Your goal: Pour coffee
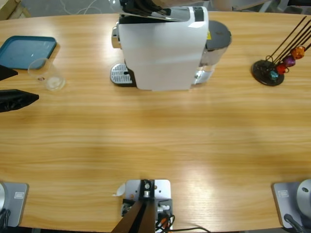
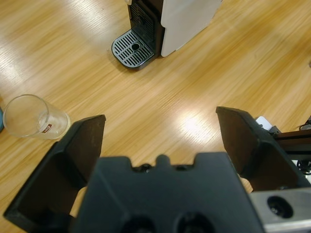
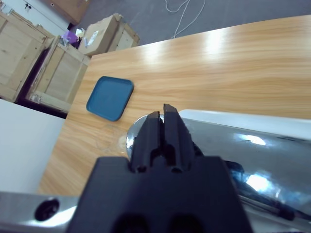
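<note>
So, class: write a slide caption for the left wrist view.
Open left gripper faces an empty glass tumbler and coffee machine.

Glass [image 1: 47, 74] lies beside tray [image 1: 24, 52], left of coffee machine [image 1: 165, 48].

The bench [image 1: 155, 141] is smooth, glossy wood grain. The coffee machine [image 1: 163, 48] has a matt white plastic shell with a perforated metal drip grate [image 2: 133, 48]. The tumbler [image 1: 46, 74] is clear glass.
</note>
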Robot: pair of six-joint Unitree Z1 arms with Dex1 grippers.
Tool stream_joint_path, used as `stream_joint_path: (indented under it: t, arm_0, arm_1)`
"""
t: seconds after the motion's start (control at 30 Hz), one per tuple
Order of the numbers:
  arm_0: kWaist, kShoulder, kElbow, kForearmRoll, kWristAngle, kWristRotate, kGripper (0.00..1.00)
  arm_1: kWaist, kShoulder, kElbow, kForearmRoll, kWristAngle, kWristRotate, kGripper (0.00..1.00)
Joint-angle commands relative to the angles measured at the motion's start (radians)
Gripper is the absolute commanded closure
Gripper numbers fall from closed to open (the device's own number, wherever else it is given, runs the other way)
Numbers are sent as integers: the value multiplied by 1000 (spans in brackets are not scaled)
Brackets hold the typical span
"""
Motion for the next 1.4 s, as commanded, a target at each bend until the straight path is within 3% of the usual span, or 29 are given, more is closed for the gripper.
stream_joint_path:
  t: [0.03, 0.47, 0.6, 0.63, 0.67, 0.7, 0.87, 1.03, 1.2, 1.4]
  arm_0:
    - [-2, 23, 33, 4, 6, -7, 13]
    - [-2, 13, 42, 1, 8, -7, 9]
    - [2, 11, 40, -1, 24, -7, 9]
    - [3, 11, 40, -5, 30, -8, 9]
    - [4, 11, 40, -9, 37, -9, 7]
    - [4, 11, 40, -13, 41, -9, 4]
    - [4, 10, 41, -16, 66, -7, 4]
    - [4, -7, 50, -21, 67, -7, 0]
    - [6, 1, 76, -20, 155, -8, 0]
    - [96, 77, 121, -25, 323, -89, 4]
  arm_1:
    - [28, 189, 104, 76, 20, -6, 1000]
    - [20, 172, 97, 101, 9, -22, 1000]
    - [13, 94, 73, 83, 38, -190, 1000]
    - [13, 63, 52, 88, 54, -238, 727]
    - [13, 28, 28, 94, 59, -285, 229]
    - [13, -7, -2, 108, 62, -319, 18]
    - [12, -148, -167, 224, 122, -442, 0]
    - [13, -273, -229, 317, 111, -558, 0]
    - [13, -423, -3, 316, -59, -565, 0]
    - [13, -564, 222, 319, -62, -543, 0]
